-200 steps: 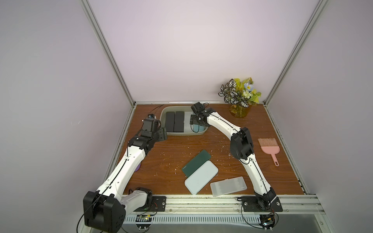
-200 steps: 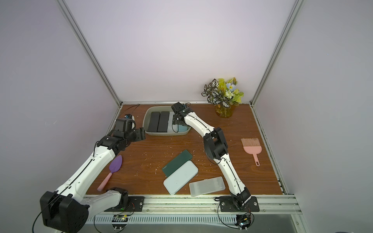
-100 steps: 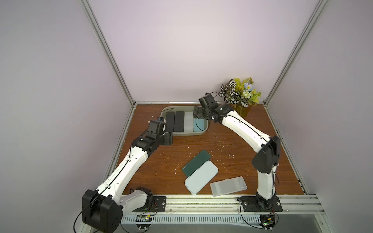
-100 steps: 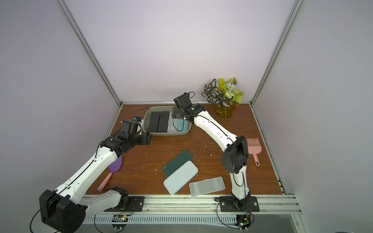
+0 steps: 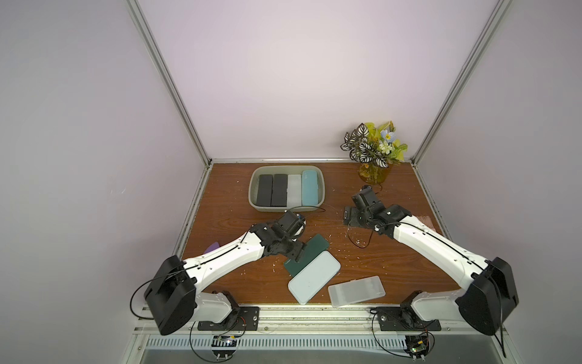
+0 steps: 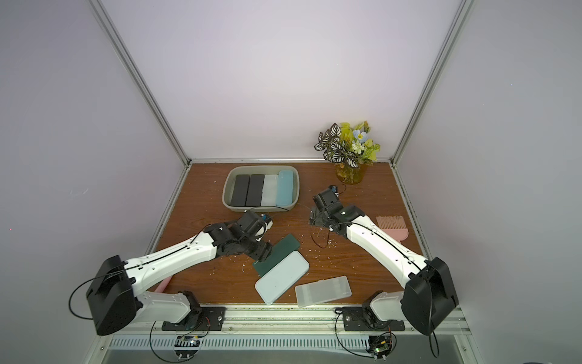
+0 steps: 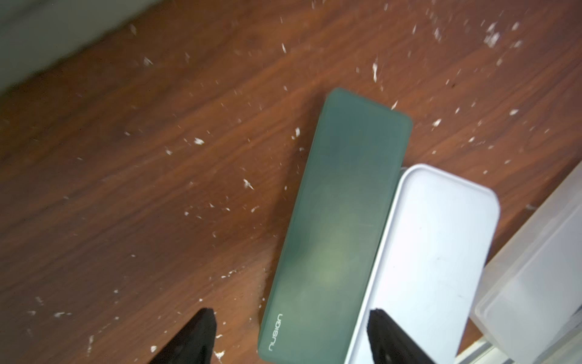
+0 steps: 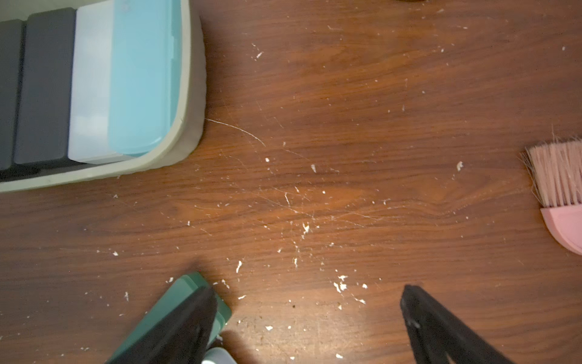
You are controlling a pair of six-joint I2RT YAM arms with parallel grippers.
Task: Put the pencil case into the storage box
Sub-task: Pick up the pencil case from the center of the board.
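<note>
The storage box [image 5: 323, 189] [image 6: 297, 189] stands at the back of the table, with two black cases, a frosted white one and a light blue one [image 8: 141, 78] side by side in it. A dark green pencil case [image 5: 315, 247] [image 7: 343, 220] lies mid-table, right beside a pale blue-white case [image 5: 315, 277]. My left gripper [image 5: 297, 252] [image 7: 291, 315] is open above the green case's near end, one finger over bare wood, the other over the pale case. My right gripper [image 5: 352, 217] [image 8: 308, 293] hangs open over bare table right of the box, holding nothing.
A frosted clear case [image 5: 356, 290] lies near the front rail. A flower vase [image 5: 374, 171] stands at the back right, a pink brush [image 6: 392, 225] at the right edge and a purple scoop [image 5: 213, 245] by the left wall. White crumbs litter the wood.
The right arm has drawn back from over the box to the table's right, leaving the light blue case in the box. The left arm has swung from beside the box to the green case.
</note>
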